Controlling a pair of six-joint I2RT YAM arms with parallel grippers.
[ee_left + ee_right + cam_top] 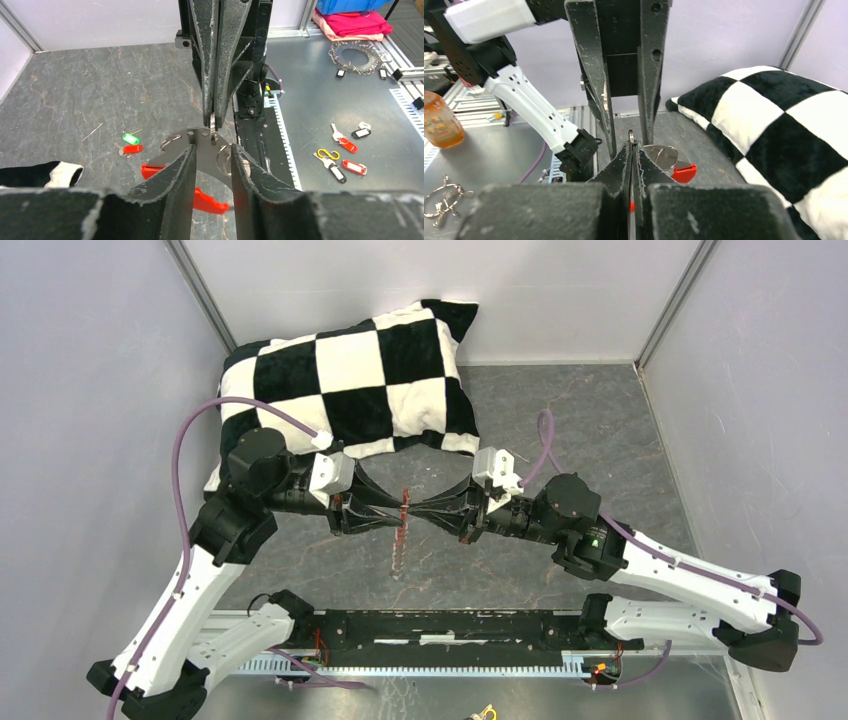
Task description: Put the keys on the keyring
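Note:
The keyring hangs in mid-air between both grippers: a grey metal plate with thin silver rings and a bright red fob. My right gripper is shut on a thin silver ring at the plate's top edge, seen edge-on in the right wrist view. My left gripper is open, its fingers standing either side of the plate with a gap. The keys lie on the dark table below, one with a green head and one with a red head.
A black-and-white checkered pillow lies at the back of the table. Beyond the arm bases, a metal bench holds several other tagged keys, a coiled chain, an orange cup and a bunch of rings.

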